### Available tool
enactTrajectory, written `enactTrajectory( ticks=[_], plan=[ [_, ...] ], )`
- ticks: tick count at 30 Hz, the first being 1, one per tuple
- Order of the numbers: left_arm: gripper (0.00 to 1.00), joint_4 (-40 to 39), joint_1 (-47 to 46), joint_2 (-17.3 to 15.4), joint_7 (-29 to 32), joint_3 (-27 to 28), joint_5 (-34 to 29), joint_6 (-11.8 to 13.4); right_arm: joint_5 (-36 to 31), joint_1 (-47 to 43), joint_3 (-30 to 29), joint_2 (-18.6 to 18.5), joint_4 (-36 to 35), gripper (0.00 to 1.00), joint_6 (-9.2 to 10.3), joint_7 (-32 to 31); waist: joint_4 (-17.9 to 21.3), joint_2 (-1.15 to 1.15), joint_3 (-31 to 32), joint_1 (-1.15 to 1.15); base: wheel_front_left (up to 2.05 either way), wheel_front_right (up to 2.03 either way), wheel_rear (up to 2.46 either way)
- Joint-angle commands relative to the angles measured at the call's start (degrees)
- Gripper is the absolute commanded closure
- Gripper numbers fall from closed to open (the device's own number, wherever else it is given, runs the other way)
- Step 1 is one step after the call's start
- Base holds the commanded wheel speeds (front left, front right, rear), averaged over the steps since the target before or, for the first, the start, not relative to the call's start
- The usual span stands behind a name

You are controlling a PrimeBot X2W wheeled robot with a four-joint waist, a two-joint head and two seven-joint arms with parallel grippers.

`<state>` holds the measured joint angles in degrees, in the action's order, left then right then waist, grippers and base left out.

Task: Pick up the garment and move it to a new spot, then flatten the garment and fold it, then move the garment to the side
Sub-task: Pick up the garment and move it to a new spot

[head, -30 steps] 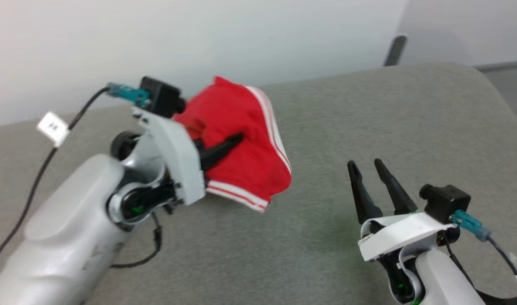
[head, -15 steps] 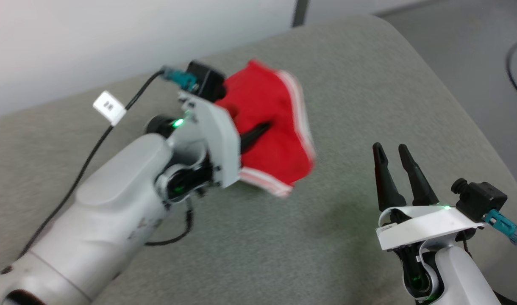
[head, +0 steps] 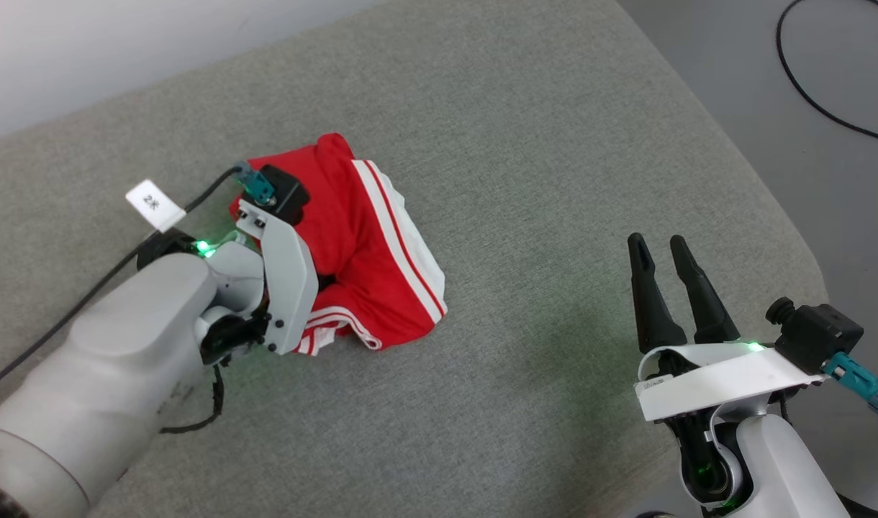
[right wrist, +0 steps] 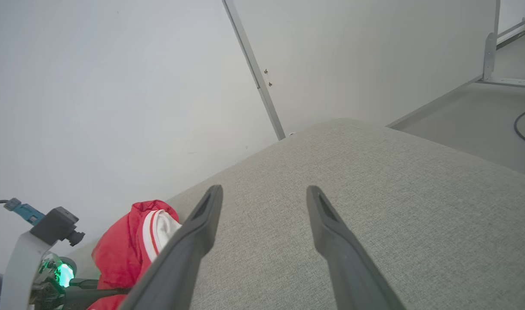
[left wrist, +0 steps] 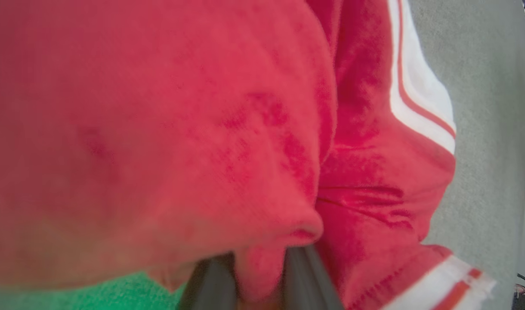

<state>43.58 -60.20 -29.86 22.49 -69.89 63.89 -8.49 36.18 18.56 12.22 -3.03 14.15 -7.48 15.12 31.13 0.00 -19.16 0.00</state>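
OK, status: my left gripper is pinching a fold of the red garment, jaws nearly together with cloth squeezed between them. The rest is bunched ahead of and around the tips, and from the head view the heap looks to be resting on the grey cushion. My right gripper is idle, jaws spread wide with nothing between them, hovering over bare cushion well apart from the garment, which sits off to its left. My read: this is the move-to-a-new-spot step, flattening and folding not yet begun. To do it well: the pinch has one fold and I can't tell how many layers, but the carry is done and the cloth is lowered onto the cushion, so open my left gripper and let go now; dragging would likely roll it into a tighter wad. The spot has bare cushion on every side, away from the rounded edge just past my right gripper, so there's room to spread. The white stripes mark the hems; some face my right gripper so it can take one. Risk: the white lining shows at one edge, so check which side is up.
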Motion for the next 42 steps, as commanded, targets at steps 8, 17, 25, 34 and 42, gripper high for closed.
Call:
enactTrajectory(
  ticks=[8, 17, 25, 34, 42],
  plan=[
    [0.50, 5.2, 3.0, -0.6, -1.3, -4.1, -2.8, 1.9, -1.9, 1.0, -0.1, 0.1, 0.1, 0.00, -0.02, 0.0, -2.8, 0.00, 0.2, 0.00, 0.00, 0.00, 0.00],
    [0.00, -0.1, -1.1, 4.5, -14.5, -3.5, -2.4, 1.2, -8.5, 0.5, -1.5, 0.1, 3.2, 0.00, -0.02, 0.0, -13.8, 0.00, 6.8, 0.00, 0.00, 0.00, 0.00],
    [0.00, -4.8, 2.1, 5.8, -26.7, -2.6, 3.4, 1.1, -14.8, -1.5, -4.4, -0.3, 6.2, 0.00, -0.02, 0.0, -24.8, 0.00, 12.0, 0.00, 0.00, 0.00, 0.00],
    [0.00, -0.7, 14.3, 7.2, -36.4, -2.0, 7.7, 1.1, -15.9, -6.0, -10.1, -4.8, 8.1, 0.00, -0.02, -0.7, -35.1, 0.00, 17.0, 0.00, 0.00, 0.00, 0.00],
    [0.00, 1.5, 23.0, 5.1, -37.6, 9.6, 3.2, 1.7, -17.1, -11.5, -14.8, -7.0, 5.2, 0.00, -0.02, -2.7, -40.3, 0.00, 19.4, 0.00, 0.00, 0.00, 0.00]
  ],
)
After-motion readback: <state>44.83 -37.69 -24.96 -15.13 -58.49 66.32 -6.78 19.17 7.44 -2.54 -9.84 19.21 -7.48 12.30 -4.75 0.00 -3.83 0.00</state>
